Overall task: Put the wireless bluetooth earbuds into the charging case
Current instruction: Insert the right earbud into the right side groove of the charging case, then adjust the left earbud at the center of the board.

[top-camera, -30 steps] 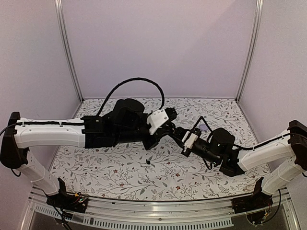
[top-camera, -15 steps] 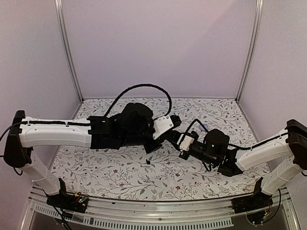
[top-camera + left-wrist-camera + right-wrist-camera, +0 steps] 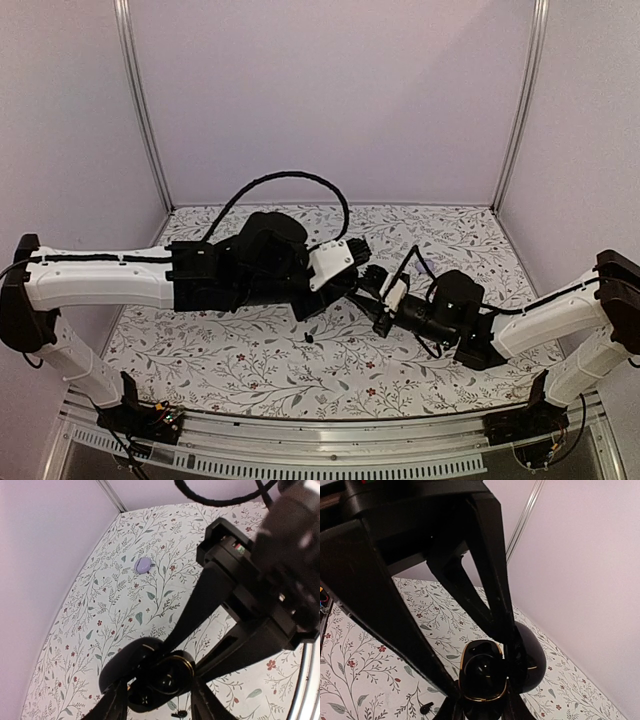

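Left wrist view: right tool pinches the open charging case; left tool opening.

Over the last second the left arm swung out to the right and then drew back again, its cable loop dipping and lifting with it, while the right gripper edged leftward, closing in against the left gripper.
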